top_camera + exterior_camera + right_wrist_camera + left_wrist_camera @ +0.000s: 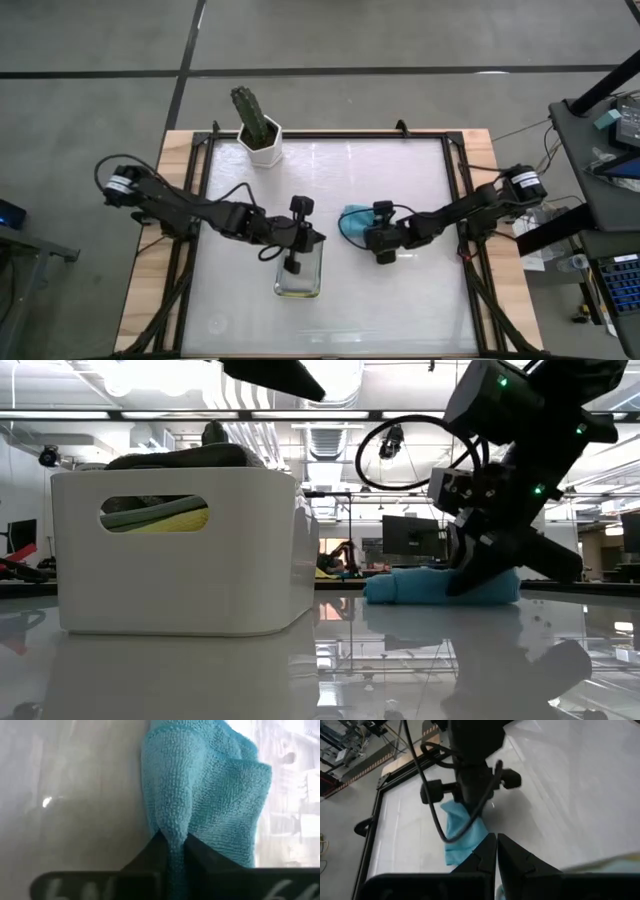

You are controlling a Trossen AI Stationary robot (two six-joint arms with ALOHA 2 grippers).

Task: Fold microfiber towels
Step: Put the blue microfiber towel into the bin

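My right claw (172, 852) pinches the soft, light teal towel (210, 785) at its edge; my left claw (496, 855), at nine o'clock, is closed.

I see the teal towel (210, 795) is soft, fuzzy cloth with tiny loops. The table (400, 300) top is smooth, white and shiny like a mirror. Its edge looks like pale wood. The white tray (180, 560) looks like smooth plastic. The right gripper's (175, 855) fingers (150, 860) are dark and matt.
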